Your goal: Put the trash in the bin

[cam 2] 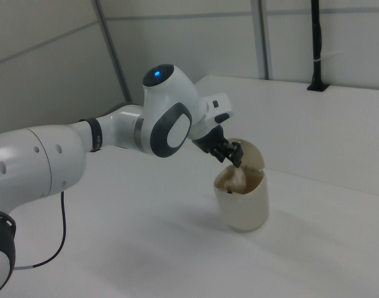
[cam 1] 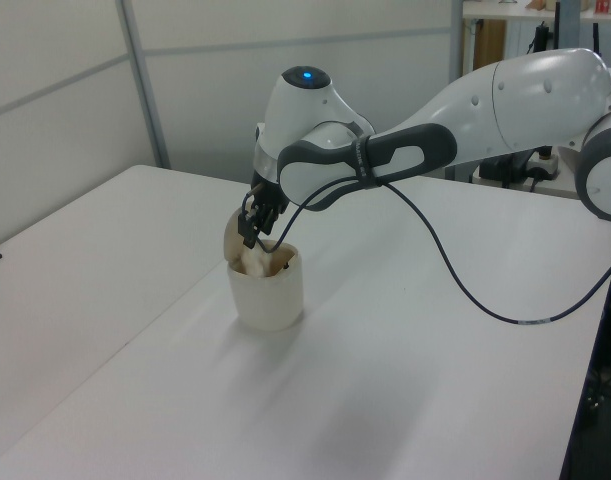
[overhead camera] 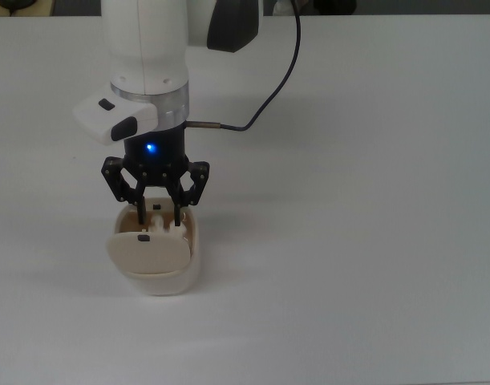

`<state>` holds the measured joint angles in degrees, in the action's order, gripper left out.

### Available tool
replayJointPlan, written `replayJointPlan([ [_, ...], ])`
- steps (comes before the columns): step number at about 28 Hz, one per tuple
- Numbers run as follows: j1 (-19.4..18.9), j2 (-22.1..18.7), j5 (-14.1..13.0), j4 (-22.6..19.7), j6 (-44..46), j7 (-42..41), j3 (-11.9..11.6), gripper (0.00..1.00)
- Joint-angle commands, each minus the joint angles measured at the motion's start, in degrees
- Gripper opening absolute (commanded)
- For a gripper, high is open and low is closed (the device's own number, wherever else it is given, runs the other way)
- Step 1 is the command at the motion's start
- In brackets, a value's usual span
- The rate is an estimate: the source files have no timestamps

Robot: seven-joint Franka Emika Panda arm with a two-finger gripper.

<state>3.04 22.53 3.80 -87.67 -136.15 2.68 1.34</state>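
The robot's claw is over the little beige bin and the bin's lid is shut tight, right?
Not quite. The gripper is over the bin, but its lid is flipped open, as the top view shows, with the trash in the opening.

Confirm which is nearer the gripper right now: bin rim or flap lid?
The bin rim: the open gripper hangs over it and the trash; the flap lid stands aside.

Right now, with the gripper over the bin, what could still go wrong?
1. The trash is dropping into the bin's mouth below the open fingers of the gripper. It may catch on the rim and not fall all the way in.
2. The fingers are just above the rim. A sideways exit could knock the light bin over.
3. The flap lid stands open close to the gripper. It might get caught as the arm lifts.
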Motion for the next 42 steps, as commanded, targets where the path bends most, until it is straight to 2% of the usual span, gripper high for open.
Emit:
replayJointPlan([
  [1,0.04,-1.17,-0.28,-0.13,0.35,0.74,-0.19,1.00],
  [6,0.04,-2.84,-0.28,0.04,4.48,0.57,-0.54,1.00],
  [13,-0.31,-6.70,-0.28,-0.31,16.24,0.74,-0.54,1.00],
  [24,-0.05,-11.63,-0.19,-0.31,29.34,0.39,-0.72,1.00],
  [31,-0.40,-15.06,3.05,-0.22,43.75,0.04,-0.37,1.00],
  [42,0.39,-19.10,2.36,-0.49,50.54,0.04,-0.98,1.00],
])
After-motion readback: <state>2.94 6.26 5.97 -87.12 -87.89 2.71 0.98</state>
